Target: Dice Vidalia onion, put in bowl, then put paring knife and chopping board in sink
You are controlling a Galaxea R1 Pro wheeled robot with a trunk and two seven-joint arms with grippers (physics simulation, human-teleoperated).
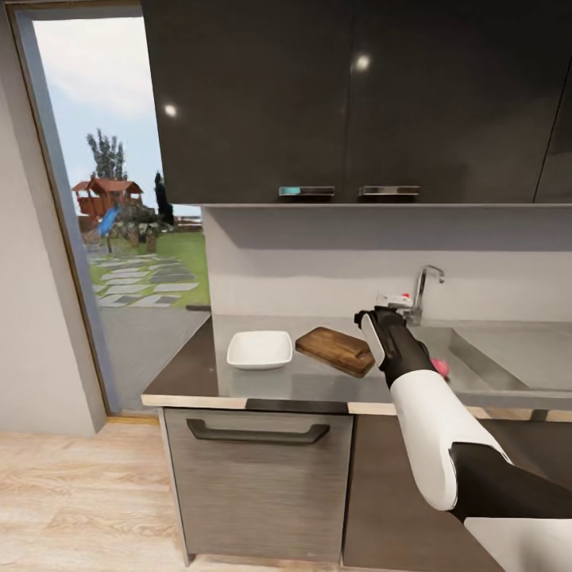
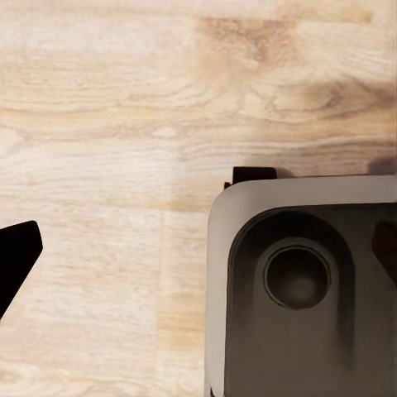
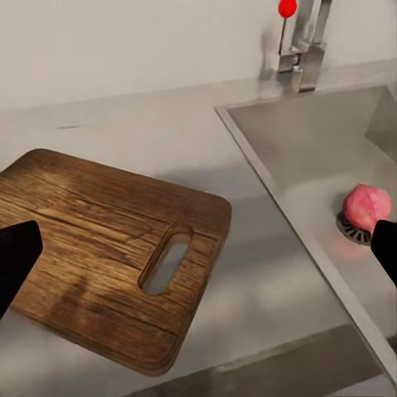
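Your right tool (image 3: 198,256) hangs above the desk (image 1: 318,381) with its two dark fingertips (image 3: 16,252) spread wide apart and nothing between them. Directly beneath it lies the chopping board (image 3: 107,252), dark brown wood with a slot handle, flat on the grey surface and bare. In the head view the right arm reaches forward, its tool (image 1: 372,319) over the board's (image 1: 336,349) far right corner. Just left of the board, not touching it, sits the white bowl (image 1: 260,349). To the board's right is the sink (image 3: 331,157), steel, with the chrome tap (image 1: 421,290) and its red knob (image 3: 286,8) behind it. In the basin the pinkish Vidalia onion (image 3: 366,207) rests on the round drain (image 3: 354,231). Your left tool (image 2: 198,256) points down at the pale wooden floor (image 2: 107,124) beside the robot's grey base (image 2: 306,281); both dark fingertips show at the frame's edges, and its jaws stand wide apart
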